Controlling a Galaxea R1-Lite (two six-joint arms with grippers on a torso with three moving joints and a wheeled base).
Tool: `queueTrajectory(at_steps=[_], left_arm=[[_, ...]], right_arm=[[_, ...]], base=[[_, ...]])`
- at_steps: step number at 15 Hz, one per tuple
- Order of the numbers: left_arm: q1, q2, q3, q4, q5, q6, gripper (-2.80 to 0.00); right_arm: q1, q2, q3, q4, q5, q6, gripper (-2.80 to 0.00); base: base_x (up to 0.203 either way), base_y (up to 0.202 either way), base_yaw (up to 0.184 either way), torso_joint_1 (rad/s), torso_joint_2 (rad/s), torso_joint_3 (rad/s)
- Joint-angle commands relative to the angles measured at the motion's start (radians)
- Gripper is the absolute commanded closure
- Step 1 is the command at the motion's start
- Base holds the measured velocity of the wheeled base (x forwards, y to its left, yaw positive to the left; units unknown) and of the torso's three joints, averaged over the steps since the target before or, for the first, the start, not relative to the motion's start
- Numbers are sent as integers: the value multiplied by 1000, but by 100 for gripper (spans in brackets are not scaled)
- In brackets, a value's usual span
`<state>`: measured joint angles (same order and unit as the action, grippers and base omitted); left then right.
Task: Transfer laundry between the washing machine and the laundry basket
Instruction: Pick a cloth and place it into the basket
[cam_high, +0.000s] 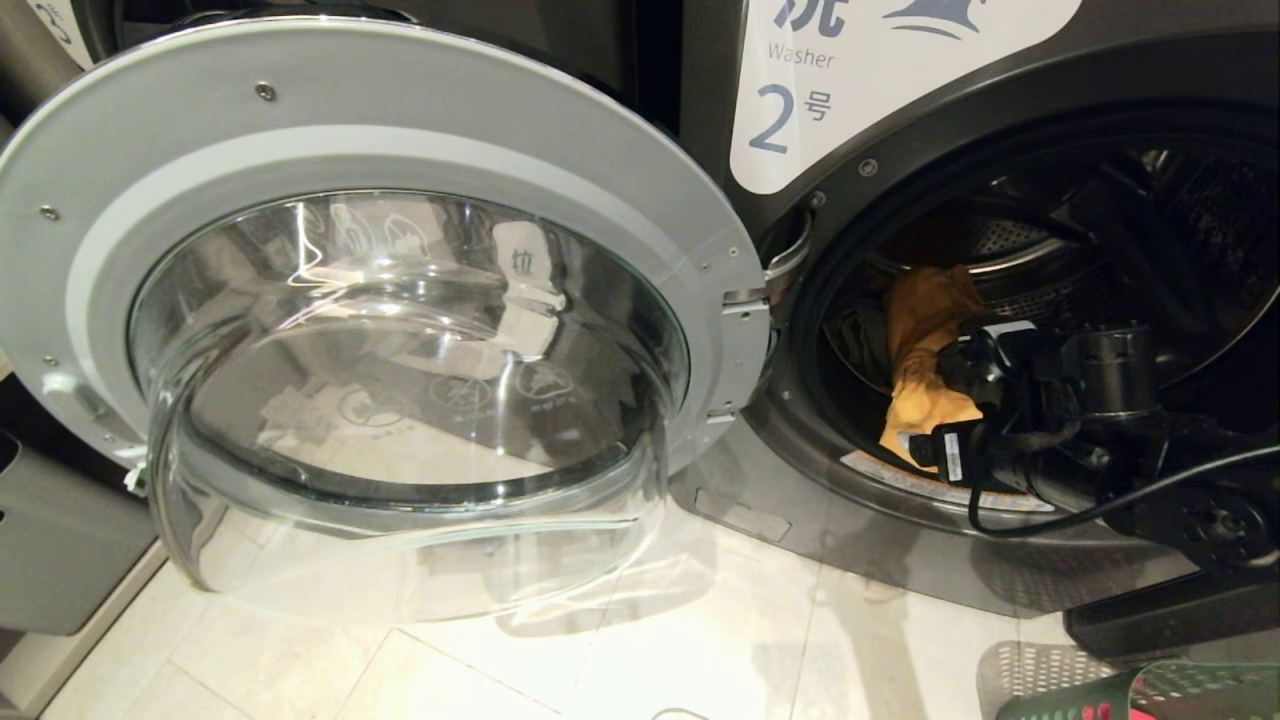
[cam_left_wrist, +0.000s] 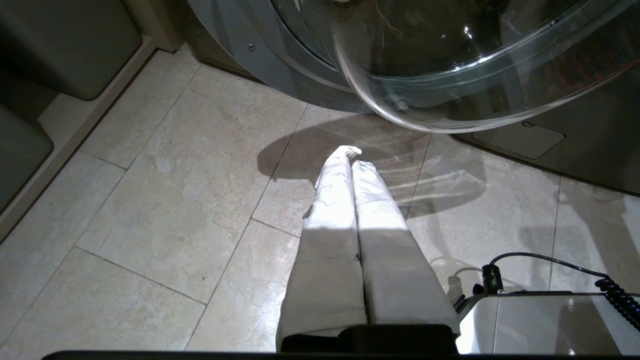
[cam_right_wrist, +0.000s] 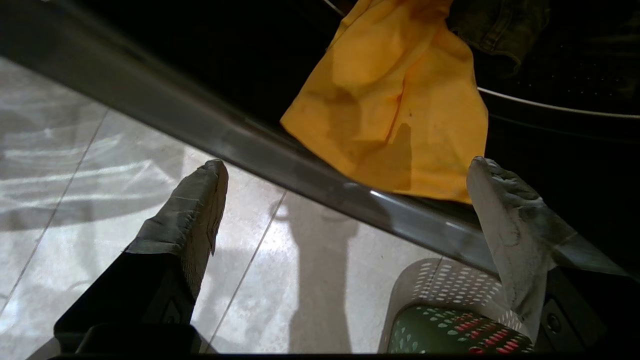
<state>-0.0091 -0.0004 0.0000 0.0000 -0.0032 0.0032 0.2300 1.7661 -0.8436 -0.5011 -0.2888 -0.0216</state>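
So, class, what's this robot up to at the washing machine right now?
The washing machine marked 2 stands with its door swung open. The right hand is open at the drum's rim, close to a mustard-orange cloth hanging over the lip, and holds nothing yet. A dark cloth lies deeper inside. The left hand is shut and empty over the floor tiles. The green laundry basket waits below the drum opening.

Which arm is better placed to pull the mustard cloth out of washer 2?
Right. Its claw is open at the drum mouth, just short of the mustard cloth. The left claw is shut, over bare floor beneath the door.
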Motion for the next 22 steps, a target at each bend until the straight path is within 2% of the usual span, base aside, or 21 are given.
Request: queueTrajectory(at_steps=[1, 6, 9, 17, 22], left_arm=[[0, 0, 0, 0, 0, 0, 0], [0, 0, 0, 0, 0, 0, 0], [0, 0, 0, 0, 0, 0, 0], [0, 0, 0, 0, 0, 0, 0], [0, 0, 0, 0, 0, 0, 0]], right_arm=[[-19, 109, -80, 15, -8, 0, -280], [-73, 196, -217, 77, -33, 8, -280], [-97, 233, -292, 145, -33, 44, -280], [-101, 320, -444, 210, -35, 160, -280], [-104, 362, -518, 251, -48, 189, -280]], base=[[0, 0, 0, 0, 0, 0], [0, 0, 0, 0, 0, 0], [0, 0, 0, 0, 0, 0], [0, 0, 0, 0, 0, 0], [0, 0, 0, 0, 0, 0]])
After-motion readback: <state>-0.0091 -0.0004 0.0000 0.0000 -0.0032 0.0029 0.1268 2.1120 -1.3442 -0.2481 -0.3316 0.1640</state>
